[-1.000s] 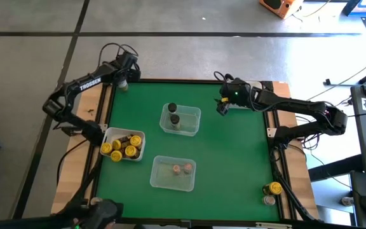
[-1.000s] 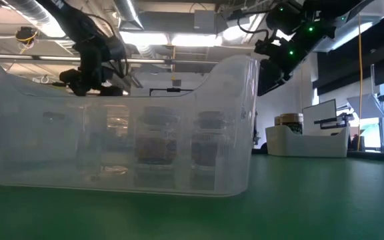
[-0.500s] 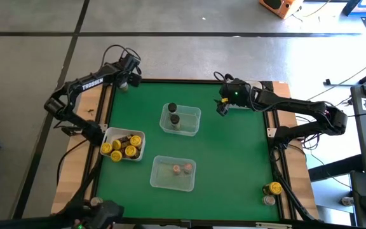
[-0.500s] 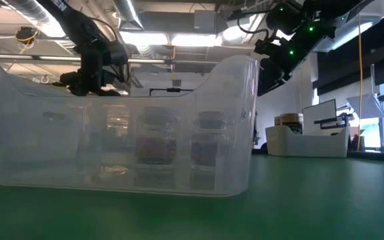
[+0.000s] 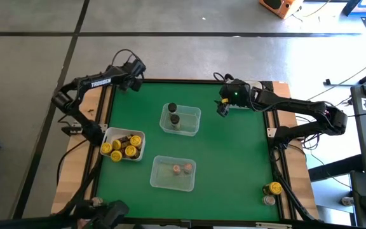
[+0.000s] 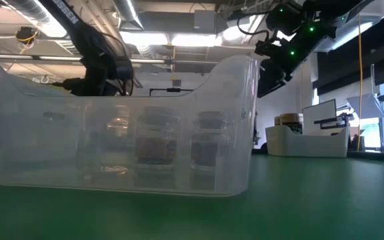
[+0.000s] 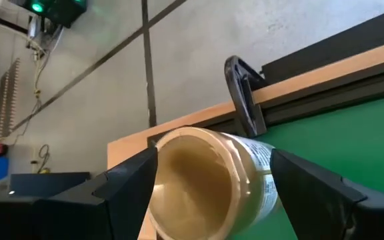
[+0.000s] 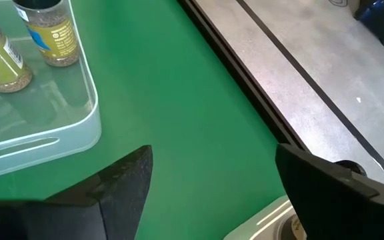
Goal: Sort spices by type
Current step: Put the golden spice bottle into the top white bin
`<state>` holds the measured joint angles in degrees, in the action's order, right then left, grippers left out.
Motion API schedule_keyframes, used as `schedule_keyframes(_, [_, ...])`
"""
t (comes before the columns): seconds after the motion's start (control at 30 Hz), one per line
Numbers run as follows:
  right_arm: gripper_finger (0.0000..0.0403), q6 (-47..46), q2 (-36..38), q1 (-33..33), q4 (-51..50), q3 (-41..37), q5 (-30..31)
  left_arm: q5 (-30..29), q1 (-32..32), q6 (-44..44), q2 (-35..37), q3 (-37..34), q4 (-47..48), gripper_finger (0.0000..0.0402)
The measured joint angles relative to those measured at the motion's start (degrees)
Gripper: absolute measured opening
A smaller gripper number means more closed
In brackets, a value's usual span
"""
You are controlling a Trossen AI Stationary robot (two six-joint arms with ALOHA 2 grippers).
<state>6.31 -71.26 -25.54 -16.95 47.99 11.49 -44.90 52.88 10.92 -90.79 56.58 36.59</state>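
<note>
2 sorted: jars (image 5: 173, 112) in the tub (image 5: 192, 114) mid-table; 2 more in the near tub (image 5: 161, 166).
Left hand (image 5: 134, 71): far-left corner, pinching a tan-lidded jar (image 7: 209, 180).
Right hand (image 5: 222, 108): spread, empty, far edge.
Left over: jars in tray (image 5: 108, 135), left edge; near-right corner jars (image 5: 273, 189).

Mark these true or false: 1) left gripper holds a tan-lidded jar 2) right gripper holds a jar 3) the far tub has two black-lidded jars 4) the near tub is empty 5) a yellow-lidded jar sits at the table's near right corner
1) True. The left gripper is shut on a tan-lidded jar at the table's far left corner.
2) False. The right gripper is open and empty, over the green mat right of the far tub.
3) True. Two black-lidded jars stand in it.
4) False. The near tub holds two pinkish-lidded jars.
5) True. The yellow-lidded jar sits there, outside any tub.
</note>
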Motion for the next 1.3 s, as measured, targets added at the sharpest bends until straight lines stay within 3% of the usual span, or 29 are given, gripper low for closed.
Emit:
schedule_keyframes(0.67, [0.0317,-0.4,0.0,0.0,0.1,0.0,-0.6,7.0,-2.0,0.9,-0.7,0.3,3.3,0.029])
schedule_keyframes(0.8, [0.0317,-0.4,0.0,0.0,0.2,0.0,-0.6,9.6,-3.2,1.9,1.3,0.7,3.6,0.029])
schedule_keyframes(1.07, [0.0317,-0.1,0.0,0.0,0.4,0.0,-0.6,22.1,-4.6,3.5,5.8,2.2,4.9,0.029])
schedule_keyframes(1.3, [0.0317,0.0,0.0,0.0,0.4,0.0,-0.6,21.9,-5.0,3.6,9.7,2.1,5.2,0.029])
